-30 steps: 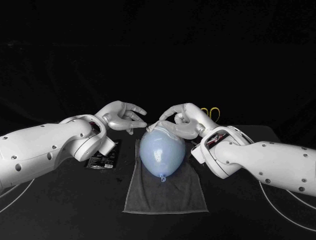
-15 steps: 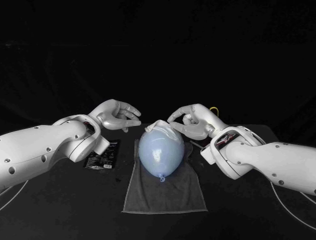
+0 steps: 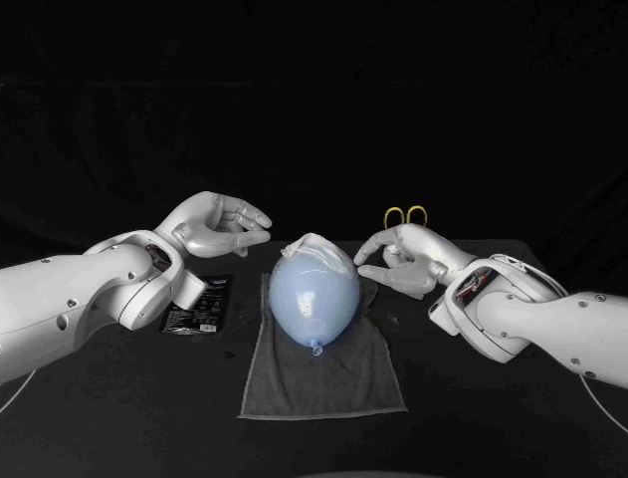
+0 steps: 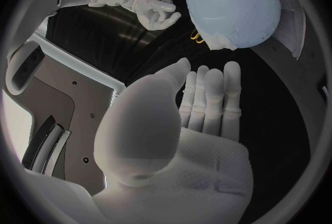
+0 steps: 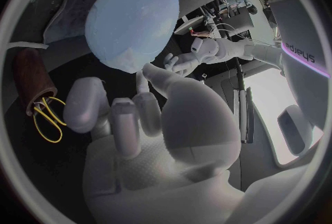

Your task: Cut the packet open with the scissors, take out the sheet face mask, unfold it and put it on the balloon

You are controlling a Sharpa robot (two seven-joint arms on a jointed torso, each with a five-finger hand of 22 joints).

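White sheet face mask (image 3: pixel 314 251) on the balloon (image 3: pixel 314 301); left hand (image 3: pixel 216 227), right hand (image 3: pixel 400 259) now farther from it, fingers loose, empty.

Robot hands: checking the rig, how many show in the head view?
2: the silver left robot hand left of the pale blue balloon, the right robot hand right of it.

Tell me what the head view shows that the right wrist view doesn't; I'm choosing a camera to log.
Head, not wrist: the flat black packet beside the grey cloth towel. Wrist, not head: the brown cylinder by the yellow-handled scissors. Both: those scissors' handles, the pale blue balloon on that towel, the silver left hand and right hand.
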